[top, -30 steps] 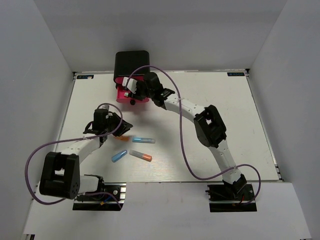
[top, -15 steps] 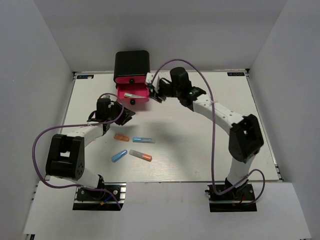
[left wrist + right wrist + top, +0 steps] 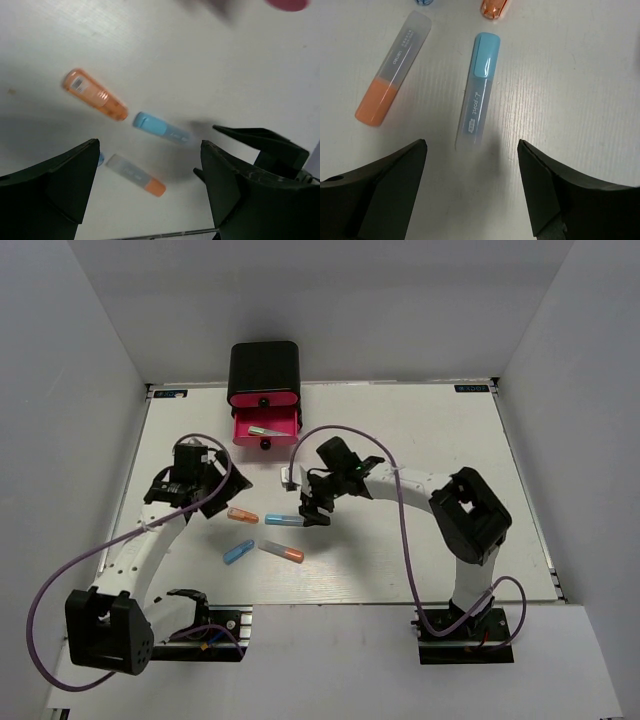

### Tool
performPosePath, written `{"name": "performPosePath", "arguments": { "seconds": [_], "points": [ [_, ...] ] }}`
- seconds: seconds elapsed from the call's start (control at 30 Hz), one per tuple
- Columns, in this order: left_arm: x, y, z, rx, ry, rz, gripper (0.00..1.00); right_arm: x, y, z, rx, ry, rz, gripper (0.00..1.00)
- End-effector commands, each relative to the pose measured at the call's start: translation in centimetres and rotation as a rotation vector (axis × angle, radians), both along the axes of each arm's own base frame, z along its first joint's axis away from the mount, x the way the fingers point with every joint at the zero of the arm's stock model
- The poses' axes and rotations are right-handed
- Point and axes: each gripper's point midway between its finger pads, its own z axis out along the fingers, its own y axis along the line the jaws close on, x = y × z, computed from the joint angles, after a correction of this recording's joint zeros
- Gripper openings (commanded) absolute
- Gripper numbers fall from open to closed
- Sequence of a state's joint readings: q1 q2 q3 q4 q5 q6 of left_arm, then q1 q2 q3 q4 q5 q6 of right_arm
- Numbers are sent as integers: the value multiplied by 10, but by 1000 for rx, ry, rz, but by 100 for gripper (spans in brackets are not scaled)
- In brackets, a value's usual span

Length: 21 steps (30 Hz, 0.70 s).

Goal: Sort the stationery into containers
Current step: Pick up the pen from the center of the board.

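Note:
Several stationery pieces lie on the white table: an orange one (image 3: 242, 515), a blue-and-clear one (image 3: 282, 521), a blue one (image 3: 238, 552) and a grey one with an orange tip (image 3: 281, 552). A green-and-clear piece (image 3: 265, 430) rests in the open pink drawer (image 3: 266, 440) of the black cabinet (image 3: 264, 370). My left gripper (image 3: 220, 497) hangs open and empty just left of the orange piece (image 3: 95, 95). My right gripper (image 3: 303, 502) hovers open and empty at the right end of the blue-and-clear piece (image 3: 477, 90).
Grey walls close in the table on three sides. The cabinet stands at the back edge, its lowest drawer pulled toward the arms. Purple cables loop off both arms. The right gripper's fingers (image 3: 260, 145) show in the left wrist view.
My right gripper left the drawer, came down to the pieces on the table and opened wider. My left gripper drew back to the left and opened. The green-and-clear piece now lies in the drawer.

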<state>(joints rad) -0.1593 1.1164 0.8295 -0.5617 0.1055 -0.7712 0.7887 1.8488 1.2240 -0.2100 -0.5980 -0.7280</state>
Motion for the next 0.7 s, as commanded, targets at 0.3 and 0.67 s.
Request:
{"name": "performPosePath", "arguments": {
  "seconds": [0.3,0.67],
  "points": [
    [-85,-3,-32,-174,285,199,95,-2,40,-34,-64,-42,-61,70],
    [-108,-32,-61,-422,489,304,100,3,30,-52,-115,-56,-112,31]
  ]
}}
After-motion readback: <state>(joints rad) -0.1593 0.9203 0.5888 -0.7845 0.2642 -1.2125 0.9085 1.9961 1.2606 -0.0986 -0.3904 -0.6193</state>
